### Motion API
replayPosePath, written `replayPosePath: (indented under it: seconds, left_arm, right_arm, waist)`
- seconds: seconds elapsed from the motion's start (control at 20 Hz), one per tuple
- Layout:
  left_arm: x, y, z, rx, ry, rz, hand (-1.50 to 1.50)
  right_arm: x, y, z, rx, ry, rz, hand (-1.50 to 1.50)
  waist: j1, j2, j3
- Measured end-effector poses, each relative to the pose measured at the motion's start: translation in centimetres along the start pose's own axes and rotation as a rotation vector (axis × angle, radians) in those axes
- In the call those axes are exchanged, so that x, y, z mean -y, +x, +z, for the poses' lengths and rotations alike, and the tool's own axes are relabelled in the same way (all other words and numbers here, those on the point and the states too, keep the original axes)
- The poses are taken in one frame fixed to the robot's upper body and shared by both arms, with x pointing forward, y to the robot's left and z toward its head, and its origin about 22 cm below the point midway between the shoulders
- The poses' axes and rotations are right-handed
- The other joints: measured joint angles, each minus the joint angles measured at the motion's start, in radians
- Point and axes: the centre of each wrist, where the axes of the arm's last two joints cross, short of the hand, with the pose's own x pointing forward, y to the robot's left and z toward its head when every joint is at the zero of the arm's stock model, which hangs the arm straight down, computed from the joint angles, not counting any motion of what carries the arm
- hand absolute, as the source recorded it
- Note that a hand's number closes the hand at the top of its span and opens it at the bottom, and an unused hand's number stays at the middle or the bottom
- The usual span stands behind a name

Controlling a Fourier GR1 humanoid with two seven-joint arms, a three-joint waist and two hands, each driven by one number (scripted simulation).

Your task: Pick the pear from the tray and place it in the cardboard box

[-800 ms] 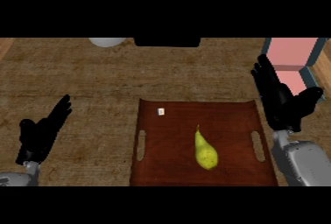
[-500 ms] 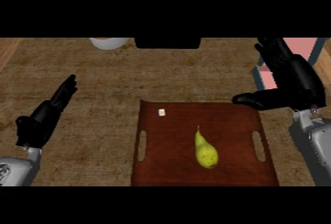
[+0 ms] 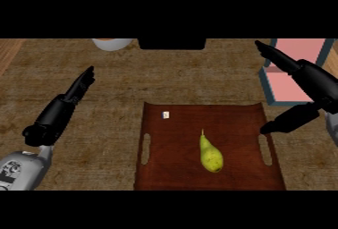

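A yellow-green pear (image 3: 210,155) lies on the dark brown tray (image 3: 178,172), its stem pointing away from me. The cardboard box (image 3: 290,67), pink inside with blue-grey walls, stands at the far right of the counter. My right hand (image 3: 309,84) hovers open between the box and the tray's right edge, fingers stretched up and the thumb pointing down toward the tray's right handle slot. My left hand (image 3: 63,107) is open at the left of the tray, fingers straight, holding nothing. Neither hand touches the pear.
A small white tag (image 3: 166,115) lies on the tray's far left corner. A white bowl (image 3: 112,43) and a black object (image 3: 171,43) stand at the counter's far edge. The wooden brown counter (image 3: 119,89) spreads around the tray.
My right hand has moved further right and slightly down, its thumb now near the tray's right edge. My left arm has risen and stretched forward. The pear has not moved.
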Motion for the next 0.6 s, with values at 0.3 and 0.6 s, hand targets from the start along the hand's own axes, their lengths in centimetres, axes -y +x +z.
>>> replayPosePath:
  seconds: [0.3, 0.6]
  left_arm:
    - [0.1, 0.2, -0.2, 0.015, -0.014, -0.002, 0.0]
    - [0.3, 0.2, -0.3, 0.016, -0.015, -0.003, 0.0]
  right_arm:
    - [0.4, 1.5, -1.0, 0.051, 0.198, 0.198, -1.5]
    - [-2.0, 5.3, -2.8, -0.003, 0.451, 0.416, -1.5]
  waist:
    - [0.005, -0.001, 0.0]
    - [0.008, -0.004, -0.002]
